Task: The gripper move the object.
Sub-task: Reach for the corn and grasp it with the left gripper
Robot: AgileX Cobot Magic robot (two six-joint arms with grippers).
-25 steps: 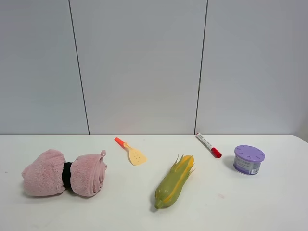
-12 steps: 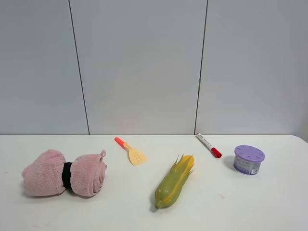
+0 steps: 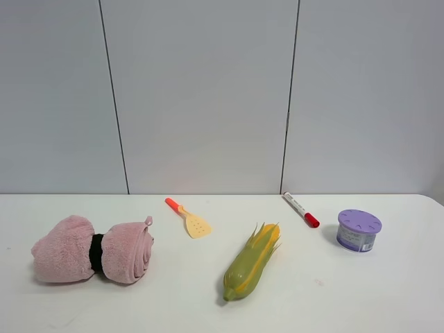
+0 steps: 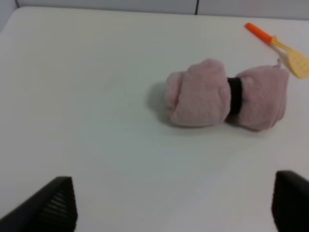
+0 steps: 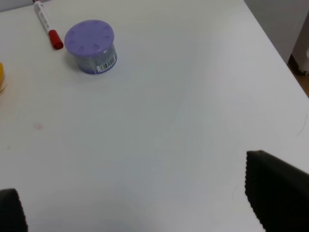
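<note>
The toy ear of corn [image 3: 251,262], yellow kernels in a green husk, lies on the white table [image 3: 333,305] a little right of centre, its blunt green end towards the front. Neither gripper shows in the high view. In the left wrist view my left gripper [image 4: 171,212] is open and empty, and two black fingertips show low above bare table, short of the pink rolled towel [image 4: 224,94]. In the right wrist view my right gripper [image 5: 145,208] is open and empty over bare table; a yellow sliver [image 5: 1,72] shows at the frame edge.
The pink rolled towel [image 3: 94,250] with a black band lies at the left. A small yellow spatula with an orange handle [image 3: 189,217] lies behind centre. A red-capped marker [image 3: 300,209] and a purple-lidded tub [image 3: 359,230] sit at the right, well short of the table's right edge [image 5: 270,48].
</note>
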